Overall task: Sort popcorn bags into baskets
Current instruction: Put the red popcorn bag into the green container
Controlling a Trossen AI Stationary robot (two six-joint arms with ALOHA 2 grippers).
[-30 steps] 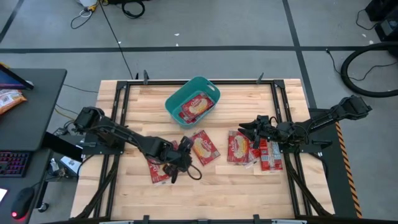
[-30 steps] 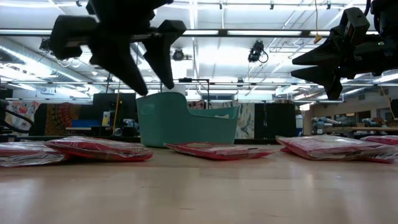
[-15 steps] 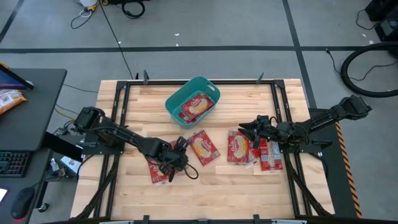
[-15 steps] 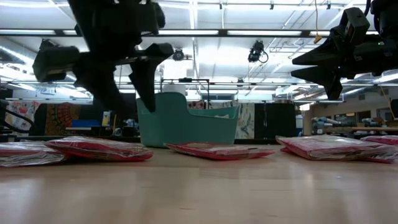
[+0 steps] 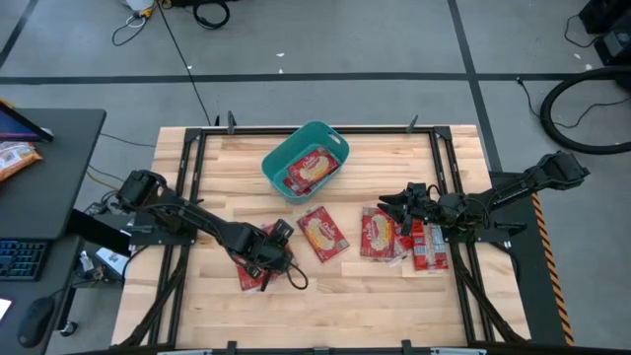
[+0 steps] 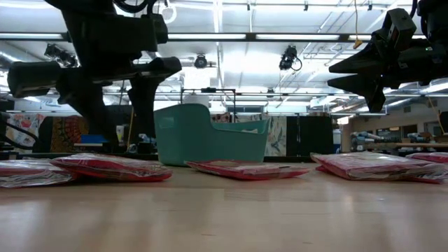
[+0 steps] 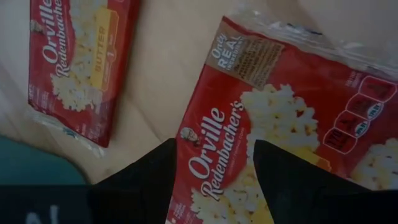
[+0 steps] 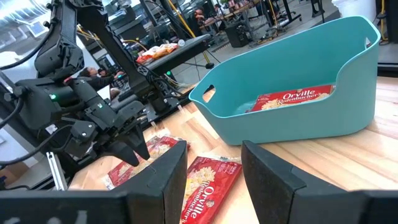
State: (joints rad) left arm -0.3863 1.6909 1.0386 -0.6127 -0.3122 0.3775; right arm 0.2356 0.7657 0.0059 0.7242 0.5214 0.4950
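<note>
A robotics lab in a large industrial hall. A wooden table (image 5: pixel 325 296) in a black metal frame (image 5: pixel 187 168) stands on a grey concrete floor (image 5: pixel 345 39) marked with dark lines, with loose cables (image 5: pixel 582 99) lying about. Two dark robot arms are mounted at the table's sides. A black desk (image 5: pixel 49 177) to one side carries a keyboard (image 5: pixel 20 258) and a mouse (image 5: pixel 36 320). Across the table, the low view takes in a high ceiling with strip lights (image 6: pixel 266 36), more benches and equipment. The left robot arm (image 8: pixel 62 37) reaches over the table in the right wrist view.
</note>
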